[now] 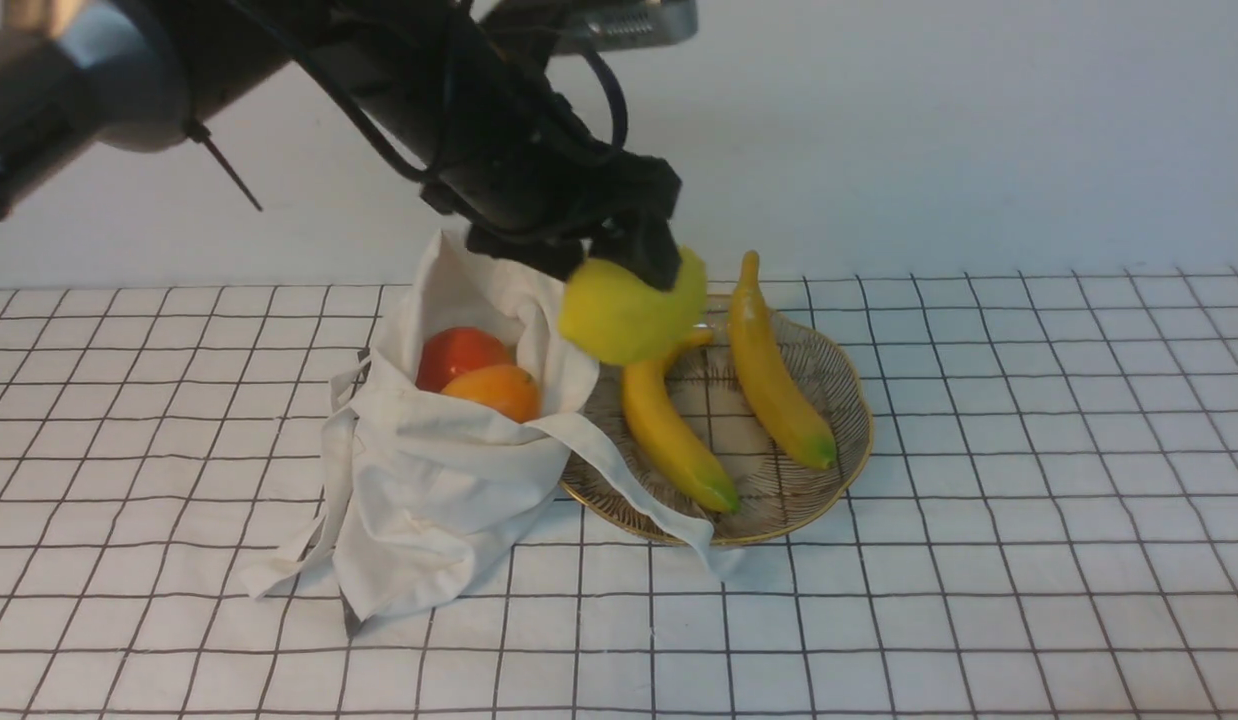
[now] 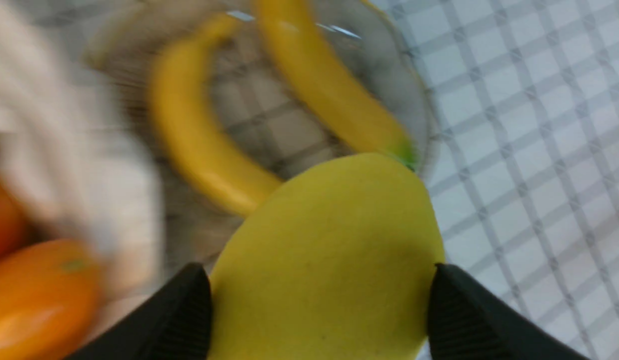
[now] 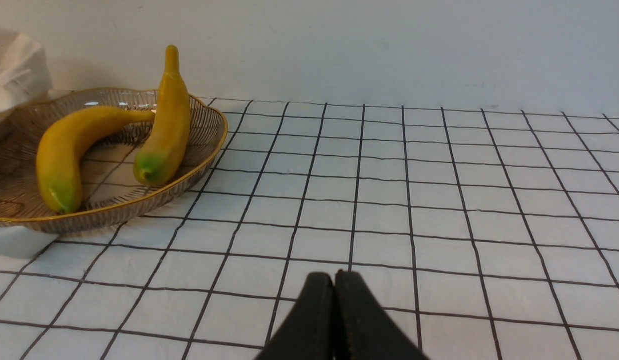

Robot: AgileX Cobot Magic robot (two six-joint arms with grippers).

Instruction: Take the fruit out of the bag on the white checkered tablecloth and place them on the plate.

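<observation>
Nearest first: skip right gripper (image 3: 334,310) for now. Parked low over bare tablecloth (image 1: 1029,500), jaws pressed together on nothing, well apart from plate (image 1: 851,400).

Step in hand, by the look of it: moving first of three round fruits from bag (image 1: 429,490) to plate.
- Counting two left in bag mouth: red fruit (image 1: 459,352), with orange fruit (image 1: 499,392) touching it on the near side.
- Holding lemon (image 1: 624,320) in left gripper (image 2: 319,300), pads (image 2: 182,310) clamped on opposite flanks. In the air between bag mouth and plate's far-left rim, just above a banana stem. Not yet over bare weave.

Next move, probably: carry right and toward the near side, lower close to the weave, then release. Keep the drop short; likely to roll on so shallow a dish.

Edges and room, near to far:
- Plenty of free tablecloth in front and to the right for arm swing.
- Mind strap (image 1: 629,480) draped over near-left rim into plate; avoid landing on it.
- Mind left banana (image 1: 669,430) and right banana (image 1: 774,390) across the middle. Aim for the gap between them, wider at the near end; looks best for cradling.
- Avoid the thin strip beyond right banana, too close to rim.
- Little slack behind far rim, with wall (image 1: 929,130) near.
</observation>
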